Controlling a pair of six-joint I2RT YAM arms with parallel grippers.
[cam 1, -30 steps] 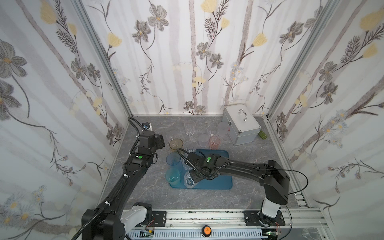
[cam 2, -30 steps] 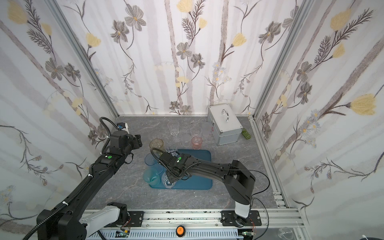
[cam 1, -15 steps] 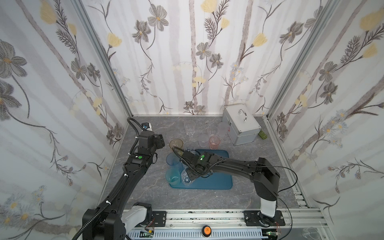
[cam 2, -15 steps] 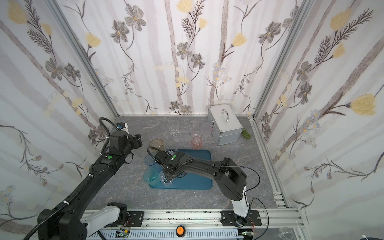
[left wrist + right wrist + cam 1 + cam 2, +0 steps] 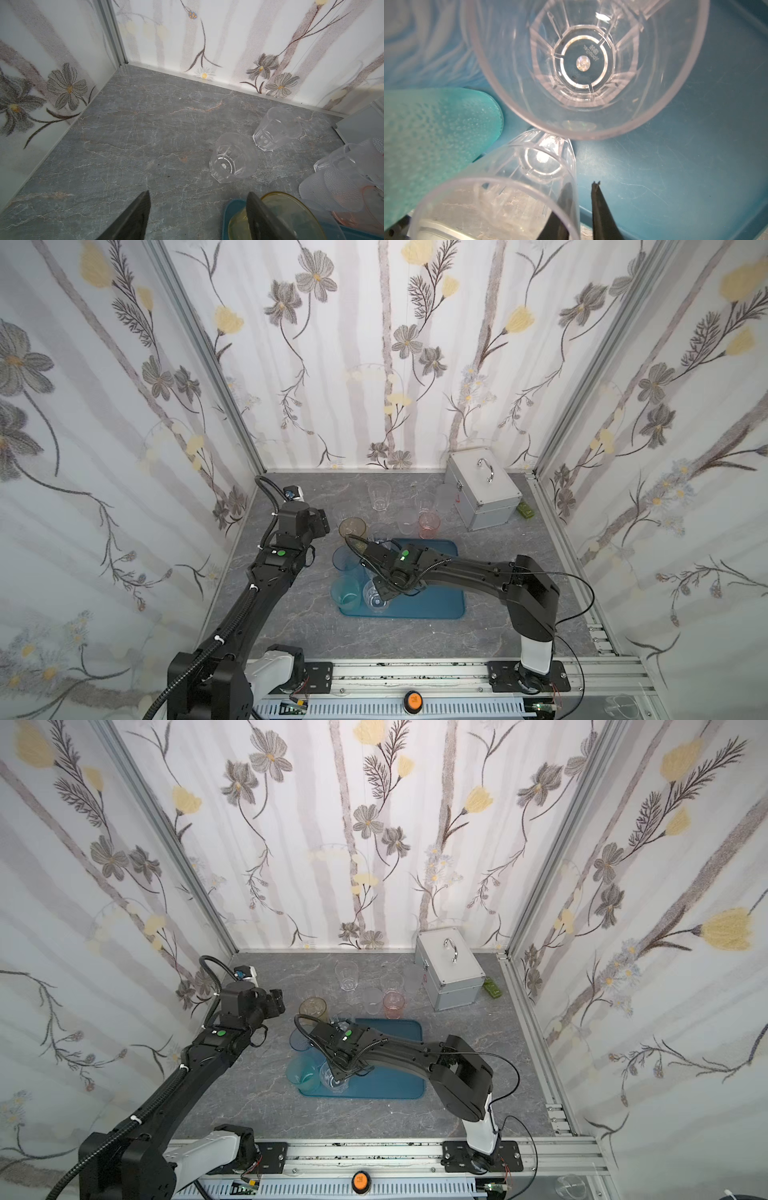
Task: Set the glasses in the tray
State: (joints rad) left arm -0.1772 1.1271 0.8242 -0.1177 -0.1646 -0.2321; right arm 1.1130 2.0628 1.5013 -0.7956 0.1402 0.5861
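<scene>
1. So, in both top views the tray (image 5: 432, 601) (image 5: 390, 1081), flat teal-blue with rounded corners and a low rim, lies mid-way on the grey tabletop (image 5: 291, 626). The right arm reaches across it and covers much of its left half.
2. The right wrist view fills in what that arm hides. A clear faceted glass (image 5: 508, 207) sits right under the camera. A second clear glass (image 5: 581, 62) stands upright on the tray floor just beside it. The teal glass (image 5: 436, 135), pebbly all over, is close on the other side.
3. The right gripper (image 5: 582, 185) straddles the clear faceted glass's wall, one finger inside and one outside. A sliver of tray shows between the outer finger and the wall, so the hold looks loose, not a pinch. From above it's just a dark lump over that glass (image 5: 376, 597), no way to judge.
4. The left wrist view shows the left gripper (image 5: 198, 193) spread wide with nothing between its fingers, over bare tabletop. The amber glass (image 5: 280, 218) peeks from behind one finger, and two more clear tumblers stand farther back.
5. From above, the blue glass (image 5: 344, 558) and the teal glass stand at the tray's left edge. The amber one is by the back-left corner. The pink glass (image 5: 429, 524) and some frosted ones are outside, behind the tray, near the silver case (image 5: 482, 493).
</scene>
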